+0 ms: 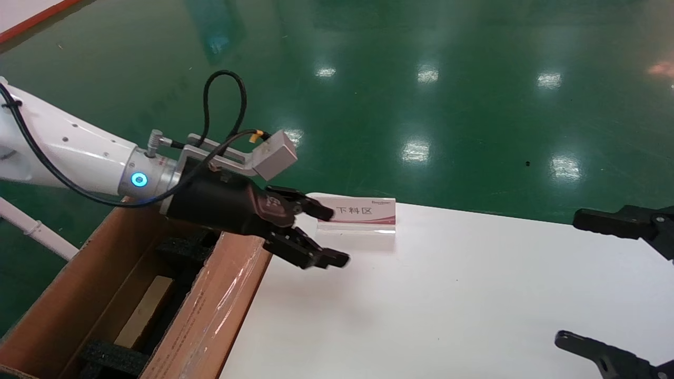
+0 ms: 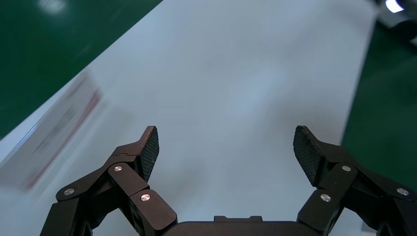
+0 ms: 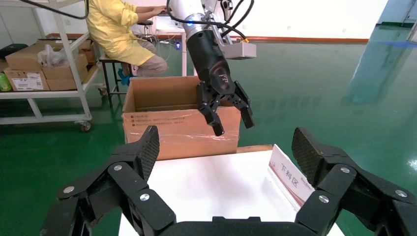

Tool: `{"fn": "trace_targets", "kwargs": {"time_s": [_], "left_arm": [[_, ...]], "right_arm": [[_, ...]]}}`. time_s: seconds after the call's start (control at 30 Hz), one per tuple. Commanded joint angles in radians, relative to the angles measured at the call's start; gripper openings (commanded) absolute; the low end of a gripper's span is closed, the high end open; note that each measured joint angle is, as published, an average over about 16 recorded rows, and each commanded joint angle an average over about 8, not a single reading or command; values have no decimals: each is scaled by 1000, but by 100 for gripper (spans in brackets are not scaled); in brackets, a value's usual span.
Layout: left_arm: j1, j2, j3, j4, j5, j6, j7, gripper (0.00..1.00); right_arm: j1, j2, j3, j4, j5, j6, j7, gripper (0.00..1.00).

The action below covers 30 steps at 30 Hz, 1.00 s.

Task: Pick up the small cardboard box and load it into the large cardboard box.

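Note:
The large cardboard box (image 1: 221,295) stands open at the table's left end, brown with shiny tape and black foam (image 1: 113,358) inside; the right wrist view shows its taped side (image 3: 167,128). A light tan small cardboard box (image 1: 145,310) lies down in it between the foam pieces. My left gripper (image 1: 333,236) hangs open and empty just past the box's wall, over the table's left edge. The left wrist view shows only bare table between its fingers (image 2: 226,142). My right gripper (image 1: 571,278) is open and empty at the table's right end.
A white table (image 1: 447,295) carries a small upright sign card (image 1: 363,213) near its far edge. Green floor surrounds it. Beyond the carton, a person in yellow (image 3: 118,29) sits by a shelf cart with cartons (image 3: 39,64).

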Motion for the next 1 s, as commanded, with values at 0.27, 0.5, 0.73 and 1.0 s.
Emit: {"fn": "trace_targets", "kwargs": {"time_s": [0.27,0.5,0.73,1.0], "left_arm": [[206,-3,-314,-115,-10,42,61,100],[366,-5,-557,-204,-17,74,107,100],[526,-7,-801,-294,-24,107,155,100],[696,-9,-1060,-389,-32,142,205,100]], "right_arm": [[-1,-1,3,1,-2,-1,2,100],[-1,-2,5,1,-4,-2,3,100],[-2,-3,8,2,-5,-3,4,100],[-3,-4,10,3,-7,-4,6,100]]}}
